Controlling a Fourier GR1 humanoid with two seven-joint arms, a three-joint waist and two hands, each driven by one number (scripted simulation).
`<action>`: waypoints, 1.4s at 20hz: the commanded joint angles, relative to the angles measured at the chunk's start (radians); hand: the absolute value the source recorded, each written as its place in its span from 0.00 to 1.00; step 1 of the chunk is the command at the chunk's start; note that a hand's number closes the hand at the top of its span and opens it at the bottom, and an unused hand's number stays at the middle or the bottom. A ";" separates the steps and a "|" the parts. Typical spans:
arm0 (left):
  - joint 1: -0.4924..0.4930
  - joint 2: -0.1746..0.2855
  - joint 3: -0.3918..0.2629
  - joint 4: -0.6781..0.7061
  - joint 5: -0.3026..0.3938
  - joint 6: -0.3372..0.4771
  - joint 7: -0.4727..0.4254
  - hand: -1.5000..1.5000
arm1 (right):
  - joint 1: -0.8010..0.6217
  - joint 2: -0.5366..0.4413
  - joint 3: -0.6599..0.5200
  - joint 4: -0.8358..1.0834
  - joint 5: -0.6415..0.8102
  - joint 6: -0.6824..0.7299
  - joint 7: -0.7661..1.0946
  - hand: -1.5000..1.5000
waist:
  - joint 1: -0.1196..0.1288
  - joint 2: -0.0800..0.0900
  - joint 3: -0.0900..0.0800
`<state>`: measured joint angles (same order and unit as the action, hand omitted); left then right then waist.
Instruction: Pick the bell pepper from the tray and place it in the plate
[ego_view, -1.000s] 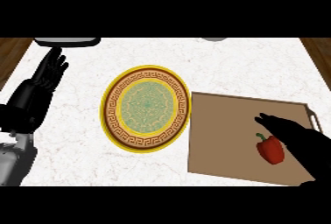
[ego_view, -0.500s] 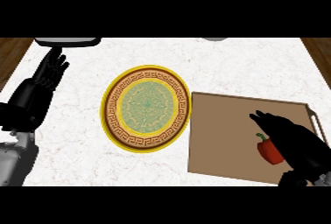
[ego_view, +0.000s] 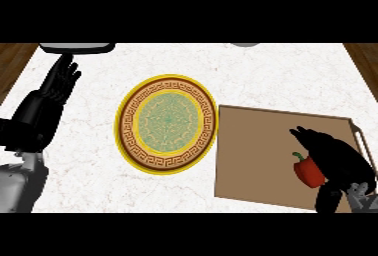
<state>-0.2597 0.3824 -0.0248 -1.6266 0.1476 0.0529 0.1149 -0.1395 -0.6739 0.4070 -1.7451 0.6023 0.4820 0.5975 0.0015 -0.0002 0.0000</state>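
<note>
A red bell pepper with a green stem lies on the brown tray at the right. My right hand is over the pepper's right side, fingers stretched out past it and hiding part of it. The pepper still rests on the tray. The yellow plate with a brown patterned rim and a green centre sits left of the tray, with nothing on it. My left hand rests open at the far left, fingers up, away from both.
The white marble counter carries the plate and tray. A grey object shows at the top left edge and another at the top middle. Wooden strips flank the counter.
My right hand has drawn in closer over the pepper and its fingers are still stretched out. The pepper, tray, plate and left hand have stayed in place.
</note>
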 joint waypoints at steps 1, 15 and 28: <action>-0.052 -0.001 0.045 0.081 0.014 -0.063 -0.019 0.50 | 0.002 -0.004 -0.051 0.088 0.045 0.012 -0.116 0.00 | -0.004 0.001 0.000; 0.026 -0.047 0.083 0.018 -0.056 -0.090 -0.035 0.50 | -0.020 0.143 -0.020 0.324 0.296 -0.030 -0.196 0.00 | 0.001 0.000 0.000; 0.039 -0.024 0.137 0.018 -0.053 -0.060 0.003 0.50 | 0.257 0.263 -0.182 0.153 0.389 -0.432 0.072 1.00 | -0.112 -0.024 -0.003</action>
<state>-0.2393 0.3430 0.0828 -1.6197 0.1021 -0.0218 0.1242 -0.0231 -0.4641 0.2928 -1.5474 0.9764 0.1267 0.4898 -0.0484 -0.0193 -0.0136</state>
